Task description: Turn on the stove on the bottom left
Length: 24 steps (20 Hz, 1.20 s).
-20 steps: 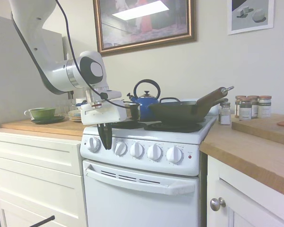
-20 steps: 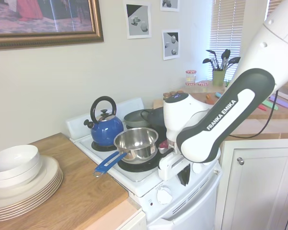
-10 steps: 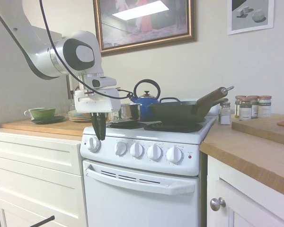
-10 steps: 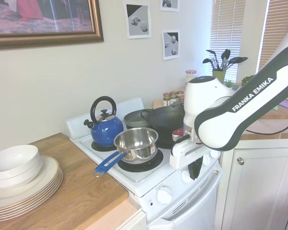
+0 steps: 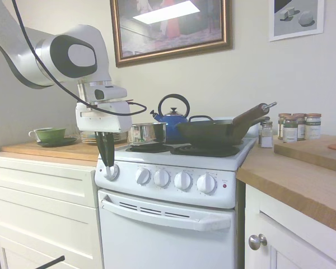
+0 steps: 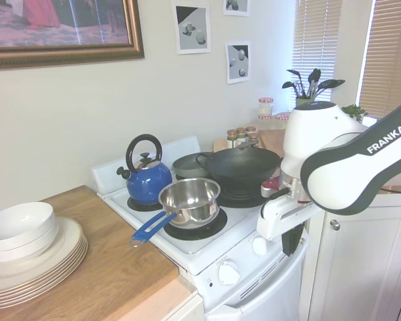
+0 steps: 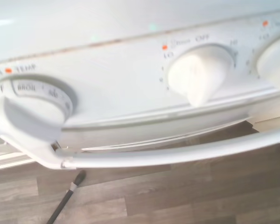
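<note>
While pincer (image 5: 108, 163) hangs by leftmost of 5 knobs (image 5: 111, 171) on stove (image 5: 173, 196), fingers prob together

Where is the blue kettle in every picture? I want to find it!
First exterior view: the blue kettle is near the middle, at the back of the stove, just behind the steel pot.
Second exterior view: it is left of the middle, again behind the steel pot.
Wrist view: not in it; only the stove's knob panel shows.
Shared landmark: the steel pot, in both exterior views.
</note>
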Motion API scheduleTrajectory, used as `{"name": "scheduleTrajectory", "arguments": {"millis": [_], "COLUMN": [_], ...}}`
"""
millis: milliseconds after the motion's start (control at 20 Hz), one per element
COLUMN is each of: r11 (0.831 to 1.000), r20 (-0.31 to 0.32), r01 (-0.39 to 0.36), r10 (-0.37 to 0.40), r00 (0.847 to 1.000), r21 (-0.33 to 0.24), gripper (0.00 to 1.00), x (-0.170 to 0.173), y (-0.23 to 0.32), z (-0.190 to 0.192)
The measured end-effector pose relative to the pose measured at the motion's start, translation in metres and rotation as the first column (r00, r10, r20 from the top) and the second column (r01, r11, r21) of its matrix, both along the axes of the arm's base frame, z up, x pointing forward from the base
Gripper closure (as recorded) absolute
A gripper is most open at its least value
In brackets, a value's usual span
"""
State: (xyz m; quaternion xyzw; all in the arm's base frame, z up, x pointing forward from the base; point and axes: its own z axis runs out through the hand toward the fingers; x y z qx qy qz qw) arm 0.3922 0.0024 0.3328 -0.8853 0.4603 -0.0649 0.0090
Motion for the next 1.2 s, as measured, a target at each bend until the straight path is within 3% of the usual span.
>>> {"name": "scheduleTrajectory", "arguments": {"millis": [1200], "r11": [0.999], "r20": [0.029], "r01": [0.024], "r10": [-0.024], "r00": [0.999], "r21": [0.022], "gripper": [0.0], "x": [0.0028], "y": [-0.0059], "z": [0.0076]}}
